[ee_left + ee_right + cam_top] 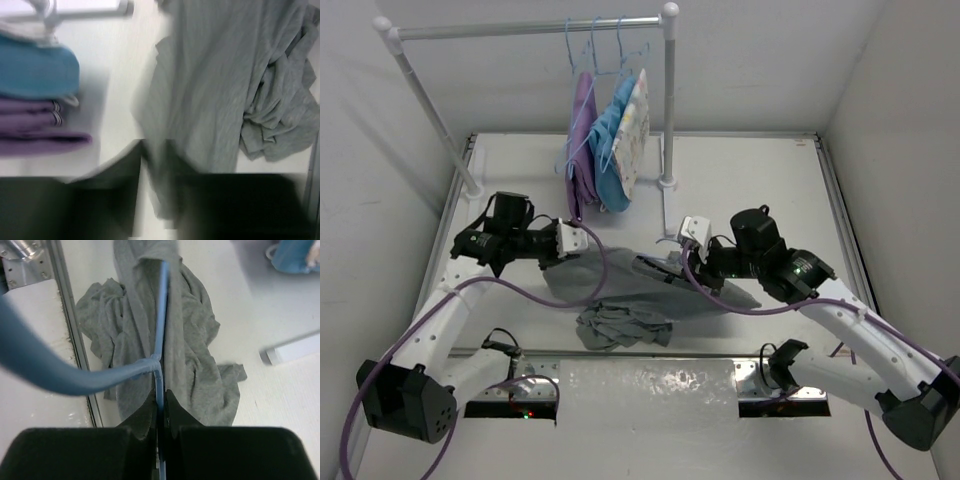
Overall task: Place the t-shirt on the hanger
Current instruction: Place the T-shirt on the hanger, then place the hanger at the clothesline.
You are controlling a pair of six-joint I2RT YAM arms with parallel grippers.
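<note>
The right claw (160,395) is pinched tight on a thin bar of the light-blue hanger (162,305), whose hook curves off sideways close to the lens. The left claw (155,165) is slightly open at a fold of the grey t-shirt (610,280), though that view is blurred. The t-shirt is partly held up above the white counter (750,180) in front of the clothes rack (520,28). One end is bunched on the side farthest from the rack and the rest is drawn out between both claws. The hanger's bar runs along the cloth; whether it sits inside the shirt cannot be told. On the rack's rail hang a purple garment (582,130), a blue garment (610,130) and a patterned white garment (632,130).
</note>
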